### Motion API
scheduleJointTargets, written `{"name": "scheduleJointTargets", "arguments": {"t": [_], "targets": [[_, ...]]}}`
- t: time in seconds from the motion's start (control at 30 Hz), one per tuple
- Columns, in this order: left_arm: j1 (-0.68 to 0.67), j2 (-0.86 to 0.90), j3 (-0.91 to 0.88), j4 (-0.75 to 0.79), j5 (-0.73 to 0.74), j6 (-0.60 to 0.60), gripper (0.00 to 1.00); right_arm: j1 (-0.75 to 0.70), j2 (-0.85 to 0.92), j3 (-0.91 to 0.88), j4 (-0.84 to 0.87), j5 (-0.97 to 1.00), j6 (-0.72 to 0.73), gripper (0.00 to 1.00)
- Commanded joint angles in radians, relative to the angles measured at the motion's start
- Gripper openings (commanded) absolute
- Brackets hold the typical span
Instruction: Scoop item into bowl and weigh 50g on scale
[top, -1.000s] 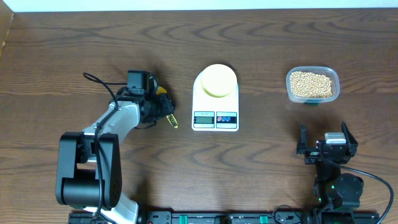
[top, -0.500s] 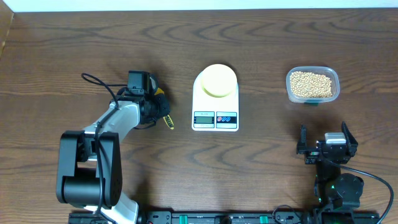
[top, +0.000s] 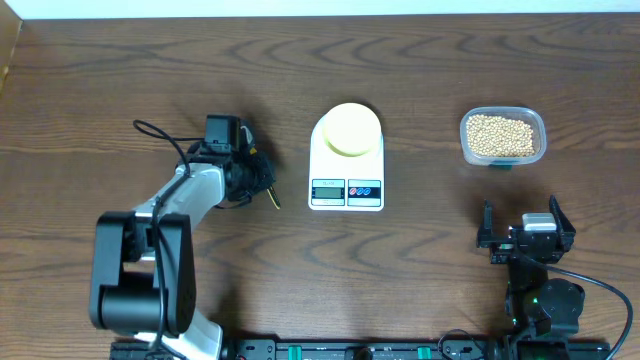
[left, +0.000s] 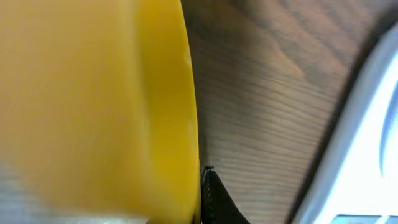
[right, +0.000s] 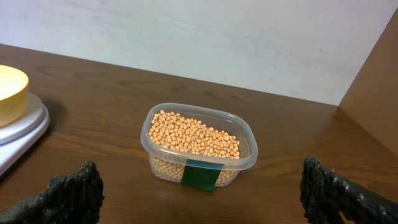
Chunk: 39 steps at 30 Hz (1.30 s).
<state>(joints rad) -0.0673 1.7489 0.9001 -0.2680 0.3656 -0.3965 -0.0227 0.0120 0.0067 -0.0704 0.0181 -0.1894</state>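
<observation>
Left tool (top: 257, 172) has closed on scoop (left: 93, 106); scale (top: 346, 160) just right.

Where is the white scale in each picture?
Overhead: the scale sits in the middle of the table, a little above center.
Left wrist: only the scale's blurry white edge shows on the right, past the yellow scoop.
Right wrist: the scale is at the far left, partly cut off.
Shared landmark: the pale yellow bowl on top of it, also seen at the right wrist's left edge.
</observation>
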Motion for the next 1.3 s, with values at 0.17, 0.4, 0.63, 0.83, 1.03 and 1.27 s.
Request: {"name": "scheduleJointTargets", "arguments": {"t": [0.17,0.4,0.63,0.83,1.03,1.27], "targets": [[0.072,-0.224,-0.011,0.035,0.177,-0.002,0.07,0.007,-0.004,-0.001,-0.004,-0.002,-0.006,0.99],[0.122,-0.320,-0.011,0.172,0.393,-0.060,0.07,0.007,-0.004,-0.001,-0.004,-0.002,-0.006,0.99],[0.128,-0.349,-0.011,0.324,0.410,-0.150,0.07,0.007,-0.004,-0.001,-0.004,-0.002,-0.006,0.99],[0.128,-0.361,-0.011,0.583,0.410,-0.326,0.07,0.007,-0.004,-0.001,-0.004,-0.002,-0.006,0.99],[0.128,-0.361,-0.011,0.696,0.469,-0.439,0.07,0.007,-0.004,-0.001,0.062,-0.046,0.025,0.99],[0.124,-0.361,-0.011,0.796,0.570,-0.496,0.07,0.008,-0.003,-0.001,0.446,-0.372,0.258,0.99]]}}
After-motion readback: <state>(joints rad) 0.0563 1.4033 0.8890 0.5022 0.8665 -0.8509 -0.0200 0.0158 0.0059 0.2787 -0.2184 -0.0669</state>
